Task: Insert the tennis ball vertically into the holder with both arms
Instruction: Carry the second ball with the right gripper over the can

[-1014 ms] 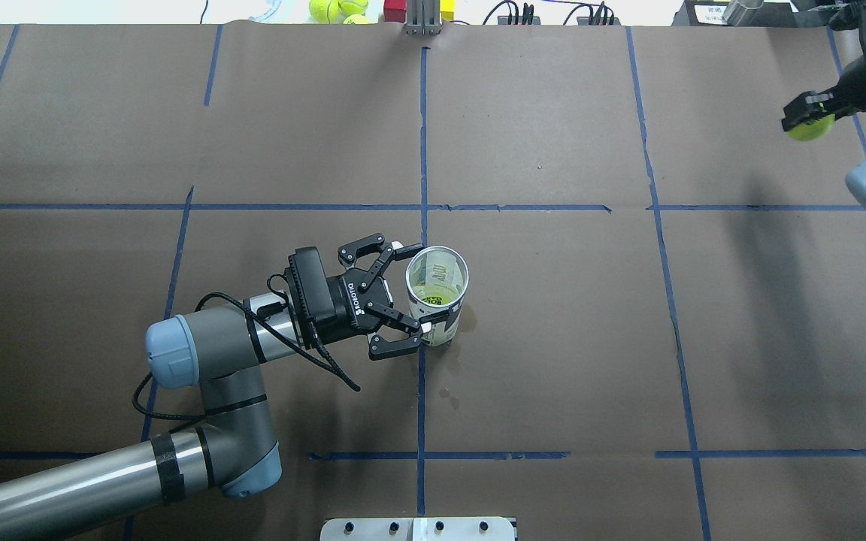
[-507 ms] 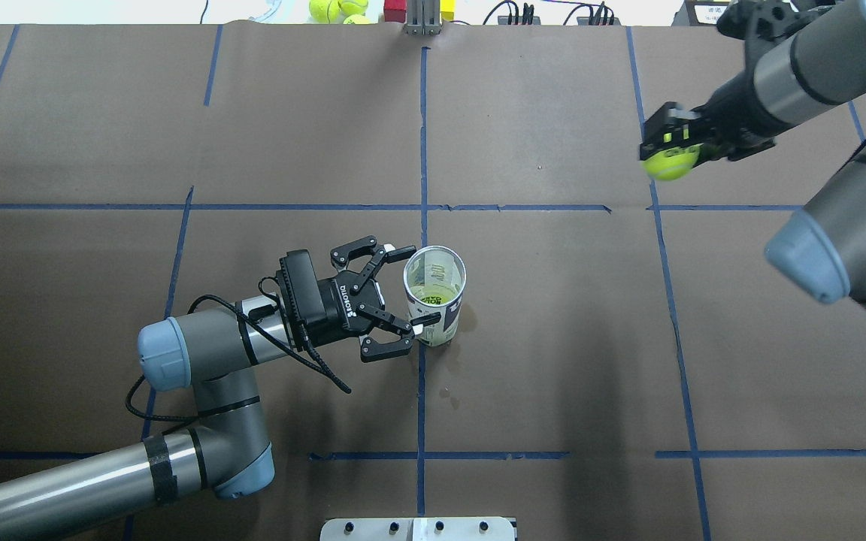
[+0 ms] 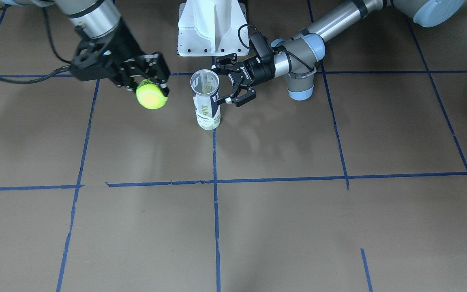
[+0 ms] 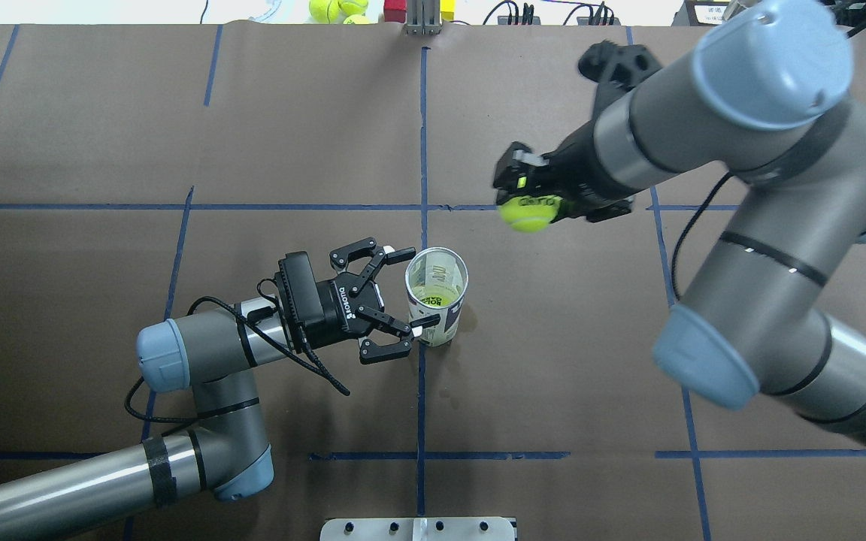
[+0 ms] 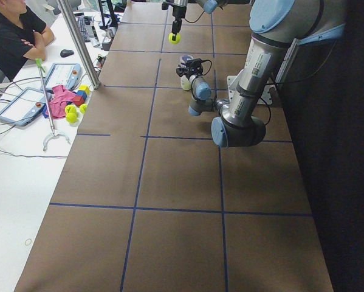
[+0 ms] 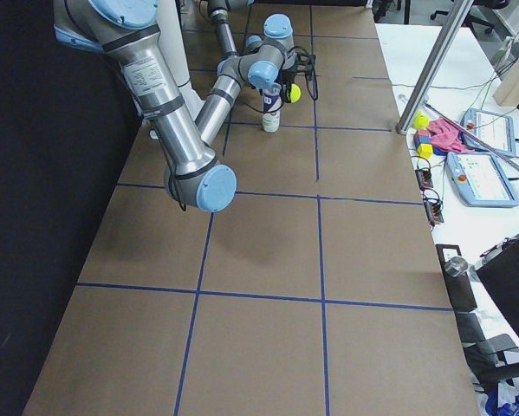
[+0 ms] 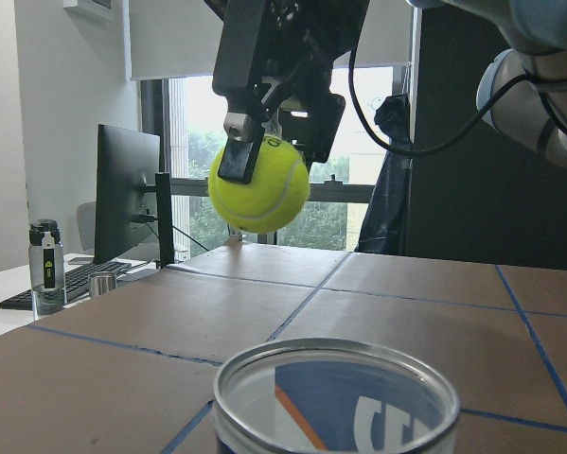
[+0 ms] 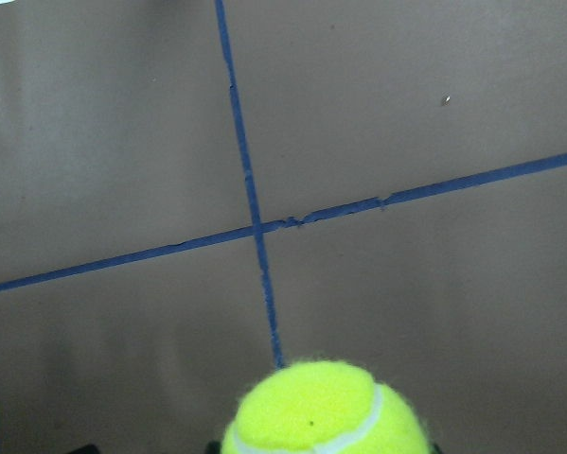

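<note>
Well, we see the tennis ball pinched tight in the right claw, hanging in the air above the brown worktop. It sits off to the can's right and a little toward the far edge, not over the opening. The can stands upright with its mouth open, roughly midway between the robot-side edge and the far edge, right by a blue tape line. On its left, the left claw is level with the can and spread wide, fingertips right at the can's wall. We can't tell whether they touch it. From the left wrist camera, we look across the can's rim at the ball beyond and above it.
</note>
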`<state>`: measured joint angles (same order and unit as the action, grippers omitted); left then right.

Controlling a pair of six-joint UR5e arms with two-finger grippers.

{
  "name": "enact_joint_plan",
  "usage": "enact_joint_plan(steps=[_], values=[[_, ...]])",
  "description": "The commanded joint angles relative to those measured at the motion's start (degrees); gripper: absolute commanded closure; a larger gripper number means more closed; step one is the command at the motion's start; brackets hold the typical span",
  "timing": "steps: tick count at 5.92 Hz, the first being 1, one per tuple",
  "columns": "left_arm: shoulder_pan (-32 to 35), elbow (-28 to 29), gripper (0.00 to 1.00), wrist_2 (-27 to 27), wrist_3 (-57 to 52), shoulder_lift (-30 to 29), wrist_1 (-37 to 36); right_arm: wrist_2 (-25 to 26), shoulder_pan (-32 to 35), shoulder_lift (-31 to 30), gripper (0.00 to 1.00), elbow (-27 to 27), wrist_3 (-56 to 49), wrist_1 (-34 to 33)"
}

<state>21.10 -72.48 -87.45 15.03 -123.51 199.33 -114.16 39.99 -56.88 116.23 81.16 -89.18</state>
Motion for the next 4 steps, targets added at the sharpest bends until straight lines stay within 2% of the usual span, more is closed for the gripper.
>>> enact_joint_plan(steps=[1,3,4], values=[[0.0,0.0,0.01,0.0,0.0,-0.1,0.0,4.6,-4.6,4.6,1.00,-0.2,1.5,-3.9],[-0.1,0.0,0.01,0.0,0.1,-0.1,0.0,6.2,-6.5,4.9,0.95,-0.2,3.2,-3.9],[-0.3,0.0,0.01,0.0,0.1,-0.3,0.0,6.2,-7.4,5.1,0.87,-0.2,3.4,-3.9]])
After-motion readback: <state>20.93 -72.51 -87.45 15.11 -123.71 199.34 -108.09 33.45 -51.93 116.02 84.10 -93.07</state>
